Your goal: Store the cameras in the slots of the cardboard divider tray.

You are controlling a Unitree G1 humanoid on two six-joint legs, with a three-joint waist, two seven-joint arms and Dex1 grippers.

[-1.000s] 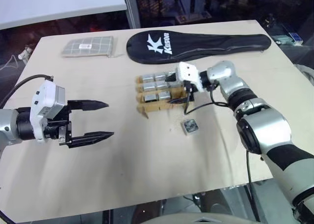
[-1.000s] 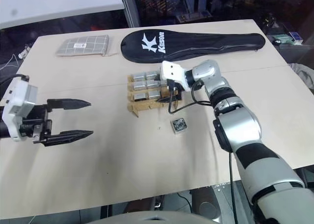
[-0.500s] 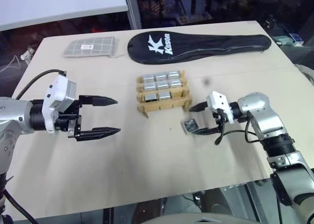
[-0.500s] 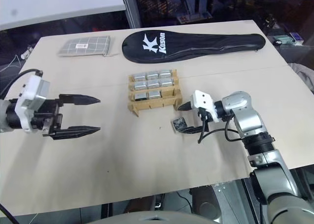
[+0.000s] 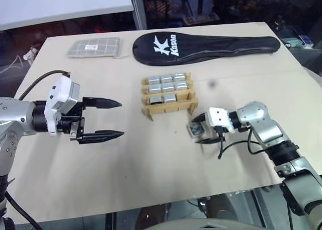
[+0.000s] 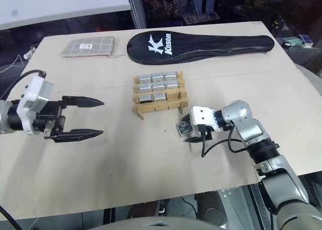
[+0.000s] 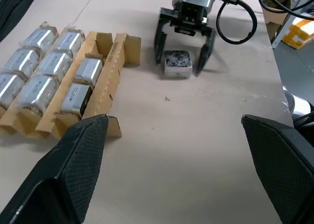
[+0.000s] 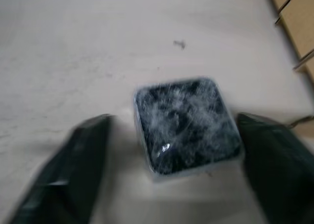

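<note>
The right tool (image 7: pixel 179 51) sits low on the tabletop (image 5: pixel 151 159) with its two black fingers (image 7: pixel 159 35) apart, one on each side of a loose camera (image 7: pixel 177 63). A gap shows between each finger and the camera's sides, so the tool straddles the cube without clamping it. That camera is a small boxy silver-grey block with rounded corners, lying with its dark, speckled lens face upward.

The left tool (image 5: pixel 103 119) hangs above the tabletop well to the left of the right tool, its long, tapered, dark fingers spread wide with nothing between them.

Just beyond the right tool, near its fingertips, stands the cardboard divider tray (image 5: pixel 168 106), a brown corrugated grid of notched, interlocking strips. Smooth metallic cameras (image 7: pixel 46 67) fill eight of its slots; the corner slot nearest the right tool is empty.

Farther off, past the tray, lie a long black fabric racket cover (image 5: pixel 206 45) with white lettering and a flat grey checked pouch (image 5: pixel 94 48). The tabletop is a pale, matte beige surface.
</note>
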